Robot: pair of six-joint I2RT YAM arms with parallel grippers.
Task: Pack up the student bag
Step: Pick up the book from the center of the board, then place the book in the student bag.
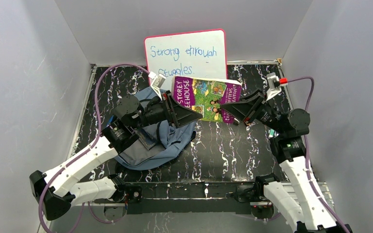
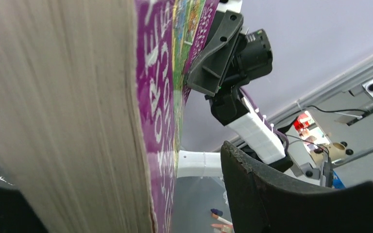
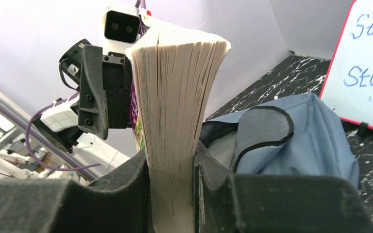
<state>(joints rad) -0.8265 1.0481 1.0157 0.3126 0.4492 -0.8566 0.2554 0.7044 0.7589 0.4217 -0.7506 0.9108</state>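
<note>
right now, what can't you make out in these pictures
- Inside of the student bag: top view, the left arm lies over it; right wrist view, its own flap covers the opening.
- The whiteboard: right wrist view, the frame edge cuts off both lines of writing; top view, the book covers its bottom edge.
- Book title: top view, the left gripper hides its start.

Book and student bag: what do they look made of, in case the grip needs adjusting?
The book looks like a paperback: a thick block of cream, matte paper pages fanning at the top, with a thin purple printed cover. The student bag seems soft woven fabric, possibly nylon or polyester: grey-blue, matte, creased and slumped, with dark edging on a flap.
</note>
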